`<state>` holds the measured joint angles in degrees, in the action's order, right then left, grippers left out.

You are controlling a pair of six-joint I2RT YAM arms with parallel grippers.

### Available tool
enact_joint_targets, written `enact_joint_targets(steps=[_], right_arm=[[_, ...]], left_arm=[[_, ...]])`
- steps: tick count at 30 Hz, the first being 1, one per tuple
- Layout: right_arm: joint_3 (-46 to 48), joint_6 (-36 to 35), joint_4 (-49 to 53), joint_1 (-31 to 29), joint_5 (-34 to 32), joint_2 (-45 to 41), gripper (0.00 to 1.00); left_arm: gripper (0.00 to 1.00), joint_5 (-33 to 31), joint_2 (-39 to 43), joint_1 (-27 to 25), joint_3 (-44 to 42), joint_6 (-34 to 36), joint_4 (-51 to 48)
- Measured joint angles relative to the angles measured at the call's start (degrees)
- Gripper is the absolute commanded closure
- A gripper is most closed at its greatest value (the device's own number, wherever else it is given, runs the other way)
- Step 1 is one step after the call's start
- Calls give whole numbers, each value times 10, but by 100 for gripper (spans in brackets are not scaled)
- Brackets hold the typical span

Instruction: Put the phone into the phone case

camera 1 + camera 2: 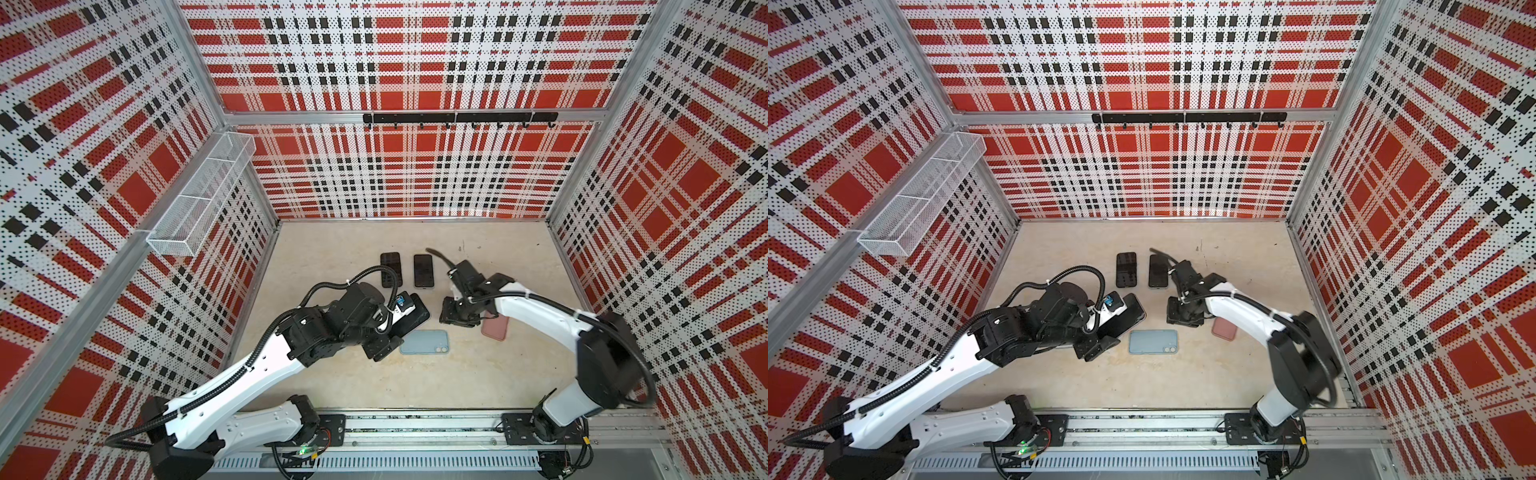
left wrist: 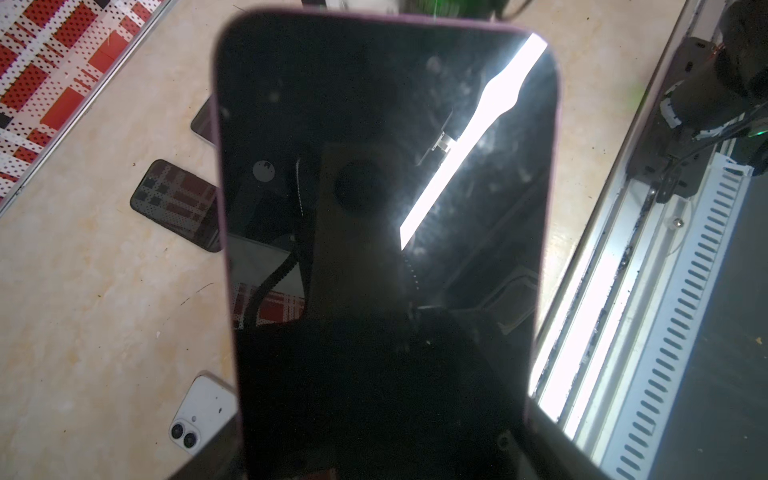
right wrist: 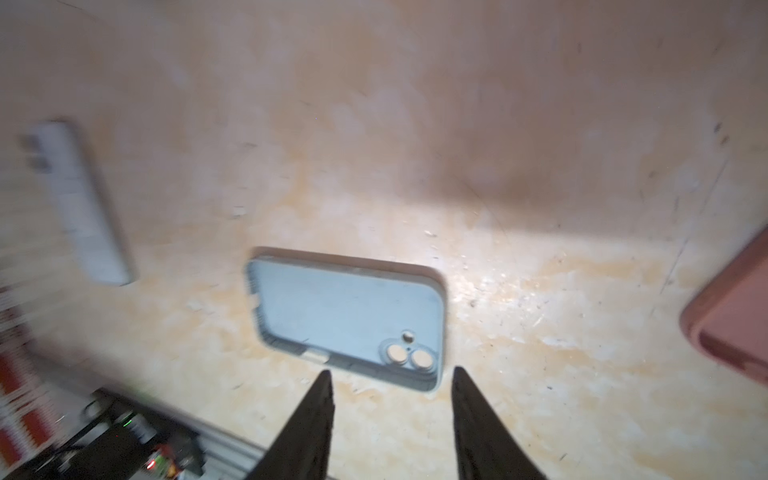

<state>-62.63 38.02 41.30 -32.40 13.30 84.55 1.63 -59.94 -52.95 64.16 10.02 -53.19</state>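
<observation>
The phone (image 2: 386, 208), dark-screened with a purple rim, fills the left wrist view. My left gripper (image 1: 395, 328) is shut on it across its width and holds it tilted above the table (image 1: 415, 386). The phone case (image 1: 424, 342), light blue and lying open side up with its camera holes to the right, rests just in front of the held phone (image 1: 1129, 318). My right gripper (image 1: 455, 316) hovers behind and to the right of the case (image 3: 349, 316). In the right wrist view the right gripper (image 3: 390, 374) is open with only bare table between its fingers.
A pink case (image 1: 495, 327) lies just right of the right gripper. Two dark phones (image 1: 391, 269) (image 1: 423, 271) lie side by side further back. A white phone (image 2: 203, 411) lies back up under the left arm. The arms' rail (image 1: 415, 432) runs along the front.
</observation>
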Motion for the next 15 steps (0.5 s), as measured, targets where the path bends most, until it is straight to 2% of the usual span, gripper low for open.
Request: enact_joint_targets(steps=[4, 6, 10, 15], right_arm=[[16, -21, -48, 88, 113, -136, 37], [16, -33, -60, 110, 170, -176, 36], [18, -47, -67, 107, 287, -200, 36], [49, -52, -76, 76, 364, -202, 36]], left_arm=[[61, 5, -23, -21, 12, 11, -4], [61, 9, -38, -27, 19, 15, -4], [61, 16, -62, -32, 29, 20, -5], [61, 24, -84, -34, 45, 21, -4]])
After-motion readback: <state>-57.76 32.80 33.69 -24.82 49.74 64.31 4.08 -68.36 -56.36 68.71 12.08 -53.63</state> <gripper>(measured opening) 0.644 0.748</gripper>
